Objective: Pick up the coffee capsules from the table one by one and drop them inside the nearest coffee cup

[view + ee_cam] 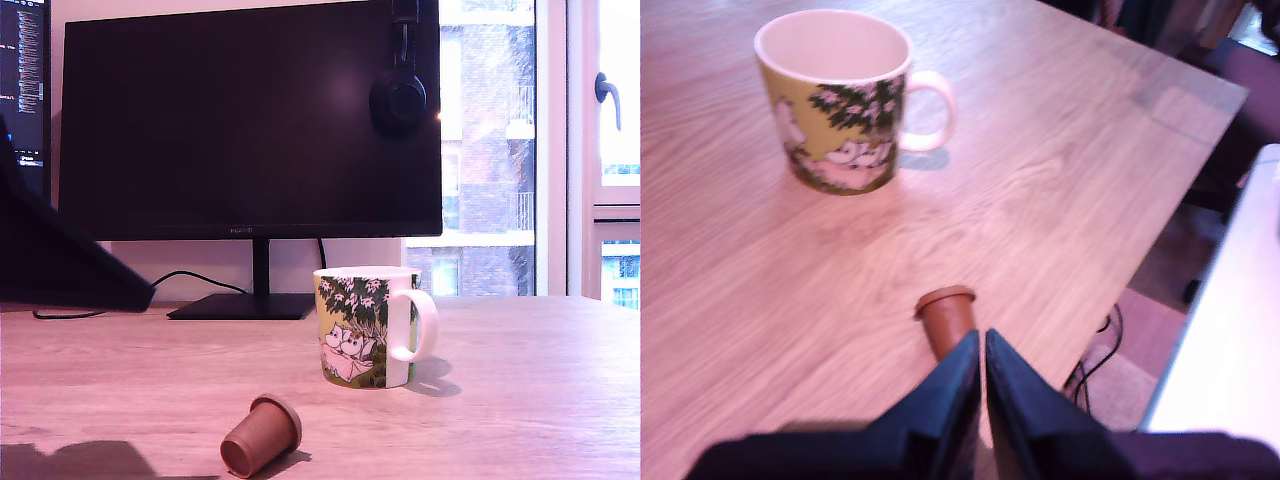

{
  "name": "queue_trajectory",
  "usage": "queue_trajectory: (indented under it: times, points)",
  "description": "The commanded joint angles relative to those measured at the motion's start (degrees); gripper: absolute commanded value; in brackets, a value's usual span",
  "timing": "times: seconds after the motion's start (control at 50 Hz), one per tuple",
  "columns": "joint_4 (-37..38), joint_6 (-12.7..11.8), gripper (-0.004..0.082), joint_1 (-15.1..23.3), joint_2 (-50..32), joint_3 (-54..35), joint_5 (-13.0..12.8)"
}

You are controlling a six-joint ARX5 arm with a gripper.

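We see one reddish-brown coffee capsule [262,436] lying on its side on the light wood-grain table [520,400], tapered body, wider flanged rim, rim tilted up toward 1 o'clock in the exterior view. It sits at about 7 o'clock from the coffee cup [365,326], near but apart. The cup is upright: white mug, green leafy print, white cartoon figures, loop handle on the exterior view's right. Wrist view shows the cup's inside bare. The gripper [983,350] is clenched, dark fingers together, tips well above the table, off to the capsule's left in the exterior view, holding nothing.
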Motion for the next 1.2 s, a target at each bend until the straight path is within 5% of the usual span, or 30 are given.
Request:
queue_trajectory:
  times: [0.0, 0.1, 0.46, 1.18]
  points:
    - [0.22, 0.2, 0.0128, -0.02, 1.36, -1.36, -1.51]
    - [1.9, 0.59, 0.0324, -0.02, 3.8, -1.36, -1.44]
    - [13.88, 2.69, 0.044, -0.04, 13.73, -1.36, -1.01]
    - [32.26, 1.05, 0.045, -1.33, 32.02, -1.33, -2.34]
